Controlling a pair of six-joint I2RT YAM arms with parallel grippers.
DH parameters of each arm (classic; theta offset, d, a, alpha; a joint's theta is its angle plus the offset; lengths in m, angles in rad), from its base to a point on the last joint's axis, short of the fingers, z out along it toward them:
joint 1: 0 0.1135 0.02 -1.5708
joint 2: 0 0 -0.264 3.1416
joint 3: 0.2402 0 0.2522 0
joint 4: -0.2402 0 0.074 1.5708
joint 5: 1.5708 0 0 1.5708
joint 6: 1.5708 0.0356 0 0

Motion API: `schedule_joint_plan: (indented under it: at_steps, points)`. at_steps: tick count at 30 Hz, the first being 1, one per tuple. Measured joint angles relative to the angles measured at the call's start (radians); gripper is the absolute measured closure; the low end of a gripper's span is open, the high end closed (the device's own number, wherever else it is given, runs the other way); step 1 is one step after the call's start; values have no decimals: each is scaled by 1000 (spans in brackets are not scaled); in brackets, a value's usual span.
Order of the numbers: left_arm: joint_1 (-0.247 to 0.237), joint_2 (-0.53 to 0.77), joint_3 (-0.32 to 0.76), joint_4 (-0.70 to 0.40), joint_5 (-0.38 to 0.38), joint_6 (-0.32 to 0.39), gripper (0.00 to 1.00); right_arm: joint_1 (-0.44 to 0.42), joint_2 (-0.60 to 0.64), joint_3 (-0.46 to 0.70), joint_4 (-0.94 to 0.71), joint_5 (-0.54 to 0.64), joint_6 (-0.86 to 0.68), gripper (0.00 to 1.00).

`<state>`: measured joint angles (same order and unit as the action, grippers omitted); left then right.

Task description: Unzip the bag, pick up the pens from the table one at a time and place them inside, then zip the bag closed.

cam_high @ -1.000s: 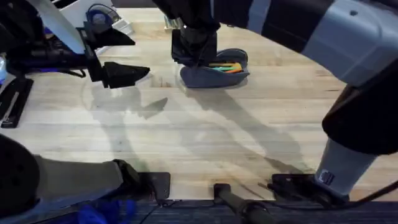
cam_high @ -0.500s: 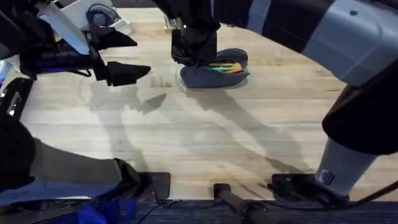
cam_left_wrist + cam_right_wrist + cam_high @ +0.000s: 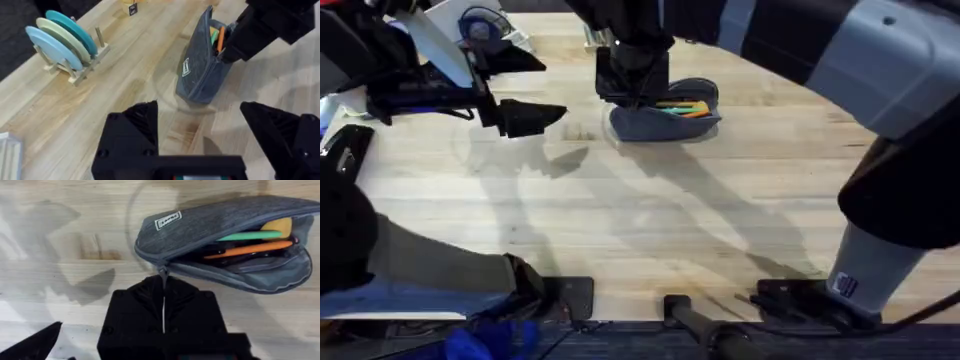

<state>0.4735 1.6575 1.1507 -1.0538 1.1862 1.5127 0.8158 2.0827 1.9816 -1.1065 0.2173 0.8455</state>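
- Your bag (image 3: 665, 112) lies on the far middle of the table (image 3: 650, 220), unzipped along most of its top.
- Inside it you can see an orange pen (image 3: 248, 249), a green pen (image 3: 245, 236) beside it, and something yellow (image 3: 276, 227) at the far end.
- Your right gripper (image 3: 163, 296) sits right at the bag's closed end; its fingers are pressed together on the zipper pull (image 3: 162, 272), which pokes out just above them.
- From overhead, that right gripper (image 3: 630, 92) comes down over the bag's left end, with the pens showing to its right.
- Your left gripper (image 3: 525, 117) hangs above the table to the left of the bag, well apart from it, fingers spread wide and holding nothing.
- In the left wrist view the two fingers (image 3: 135, 122) frame bare wood, with the bag (image 3: 200, 65) beyond them and the right gripper (image 3: 240, 42) against it.
- A rack of plates (image 3: 65, 42) stands on the table off to the side of the bag.
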Motion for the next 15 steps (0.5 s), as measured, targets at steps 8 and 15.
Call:
schedule_joint_plan:
  at_steps: [8,15]
  points:
    - [-35,85,0,38,0,19,7,0,0,0,0,0,0,969]
    - [-81,154,0,92,0,26,7,0,0,0,0,0,0,969]
